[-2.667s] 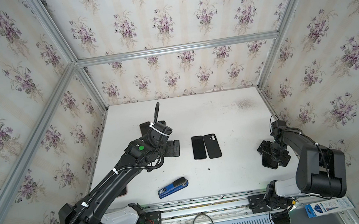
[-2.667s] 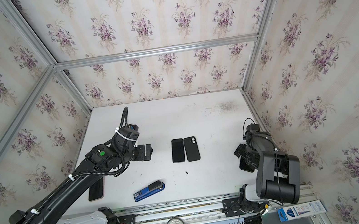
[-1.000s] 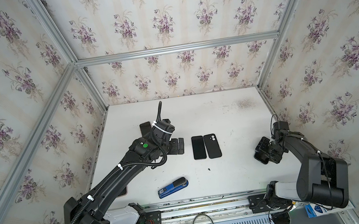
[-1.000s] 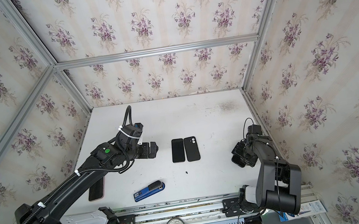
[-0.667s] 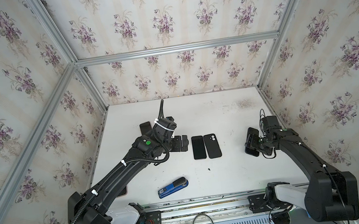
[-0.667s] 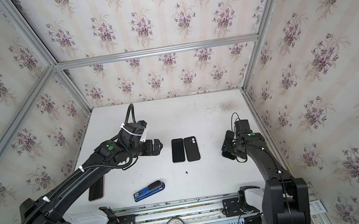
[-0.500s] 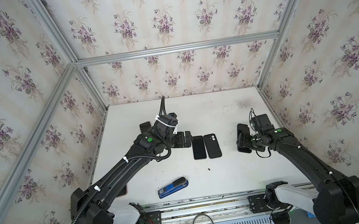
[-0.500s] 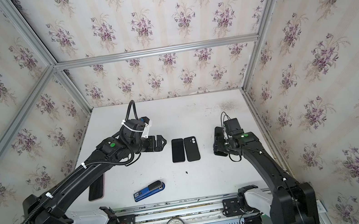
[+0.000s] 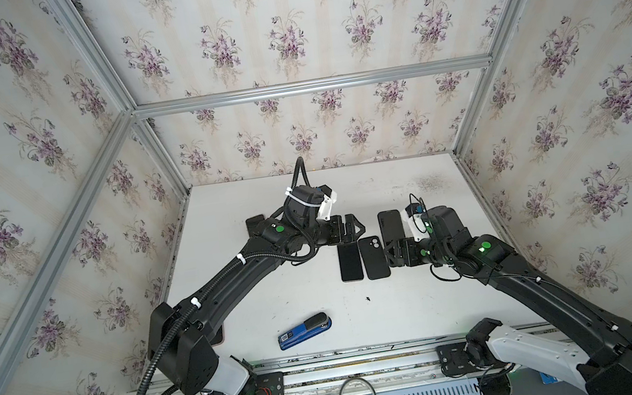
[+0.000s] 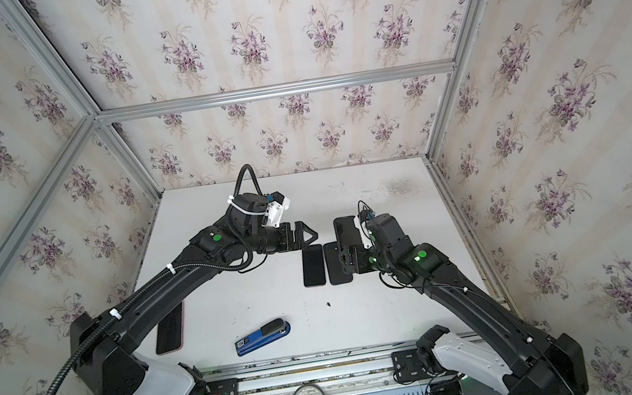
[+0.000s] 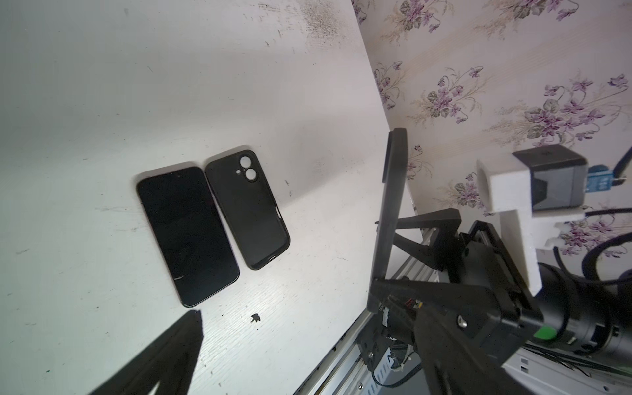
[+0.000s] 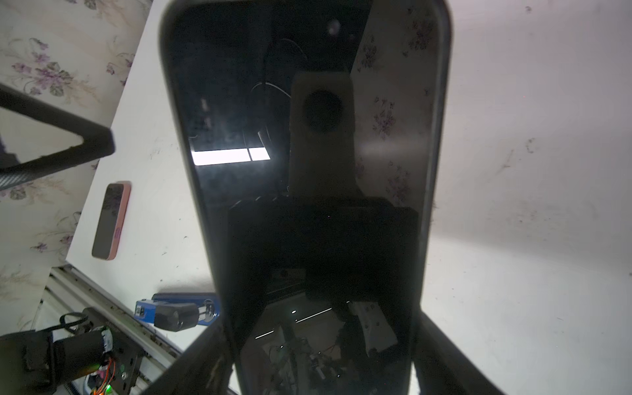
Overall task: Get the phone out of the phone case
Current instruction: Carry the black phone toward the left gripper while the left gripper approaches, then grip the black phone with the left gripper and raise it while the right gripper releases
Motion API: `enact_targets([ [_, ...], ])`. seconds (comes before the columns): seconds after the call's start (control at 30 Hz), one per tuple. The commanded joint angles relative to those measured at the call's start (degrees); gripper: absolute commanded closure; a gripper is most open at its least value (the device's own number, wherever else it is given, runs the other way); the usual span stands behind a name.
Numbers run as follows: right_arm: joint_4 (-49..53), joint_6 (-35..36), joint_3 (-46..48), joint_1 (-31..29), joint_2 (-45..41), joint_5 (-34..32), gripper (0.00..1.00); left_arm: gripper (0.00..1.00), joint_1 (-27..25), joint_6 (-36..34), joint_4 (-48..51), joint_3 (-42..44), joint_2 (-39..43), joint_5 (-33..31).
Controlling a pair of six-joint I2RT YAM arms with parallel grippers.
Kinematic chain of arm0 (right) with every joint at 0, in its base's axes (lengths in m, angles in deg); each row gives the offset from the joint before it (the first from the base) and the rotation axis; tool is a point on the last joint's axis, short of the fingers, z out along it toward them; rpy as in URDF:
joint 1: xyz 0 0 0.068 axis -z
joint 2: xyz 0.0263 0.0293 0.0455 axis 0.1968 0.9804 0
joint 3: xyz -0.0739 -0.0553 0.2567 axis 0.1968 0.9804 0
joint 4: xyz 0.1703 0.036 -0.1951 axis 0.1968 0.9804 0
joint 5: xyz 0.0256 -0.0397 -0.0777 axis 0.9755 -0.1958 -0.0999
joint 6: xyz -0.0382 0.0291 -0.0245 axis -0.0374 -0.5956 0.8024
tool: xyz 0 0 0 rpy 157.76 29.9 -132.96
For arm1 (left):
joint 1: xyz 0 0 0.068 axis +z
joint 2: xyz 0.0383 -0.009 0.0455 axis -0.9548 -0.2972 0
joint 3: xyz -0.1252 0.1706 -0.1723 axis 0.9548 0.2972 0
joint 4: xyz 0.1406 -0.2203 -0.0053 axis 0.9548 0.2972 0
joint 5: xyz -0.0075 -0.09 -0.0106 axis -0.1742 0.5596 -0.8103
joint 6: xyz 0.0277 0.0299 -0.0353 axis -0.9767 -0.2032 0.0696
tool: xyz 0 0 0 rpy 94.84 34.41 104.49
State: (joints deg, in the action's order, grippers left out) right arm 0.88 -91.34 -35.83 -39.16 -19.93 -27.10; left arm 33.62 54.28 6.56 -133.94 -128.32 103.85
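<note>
A blue stapler (image 9: 305,330) lies on the white worktop (image 9: 426,309) near its front edge, with a small dark speck (image 9: 368,297) just beyond it toward the middle. A phone in a pink case (image 10: 169,327) lies screen-up by the worktop's left edge, well apart from the stapler. Walls papered with purple flower sprigs (image 9: 284,43) stand on three sides, joined by aluminium rails (image 9: 311,86).

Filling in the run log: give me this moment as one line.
right gripper: shut on cased phone, lifted off table | left gripper: open, empty, nearby | removal: not yet done
</note>
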Motion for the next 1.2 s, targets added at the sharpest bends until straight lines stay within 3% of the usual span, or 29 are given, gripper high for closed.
enact_targets([
  [0.0,-5.0,1.2,-0.5,-1.7,0.4,2.1,0.77,0.03,0.0,1.2,-3.4,-0.7,-0.7,3.7],
  [0.27,-7.2,2.2,-2.0,-8.4,3.0,2.0,0.80,0.10,0.0,2.3,-5.4,-0.8,-3.0,6.4],
  [0.5,-7.9,2.6,-2.0,-9.4,3.6,1.5,0.80,0.52,0.0,2.6,-6.8,-0.1,-3.7,8.3],
  [0.57,-8.0,3.0,-2.0,-9.4,3.7,1.7,0.81,0.60,-0.1,2.6,-7.2,0.2,-3.8,8.8],
  [0.87,-8.4,4.0,-2.4,-9.5,3.8,2.0,0.83,0.84,-0.4,2.1,-8.0,1.5,-3.8,10.0],
  [0.97,-8.5,4.5,-2.4,-9.4,3.9,2.2,0.83,0.97,-0.5,1.7,-8.1,1.6,-4.0,10.4],
  [1.17,-8.6,6.1,-2.3,-9.5,3.7,2.3,0.84,1.00,-0.5,1.3,-8.1,2.3,-3.7,10.7],
])
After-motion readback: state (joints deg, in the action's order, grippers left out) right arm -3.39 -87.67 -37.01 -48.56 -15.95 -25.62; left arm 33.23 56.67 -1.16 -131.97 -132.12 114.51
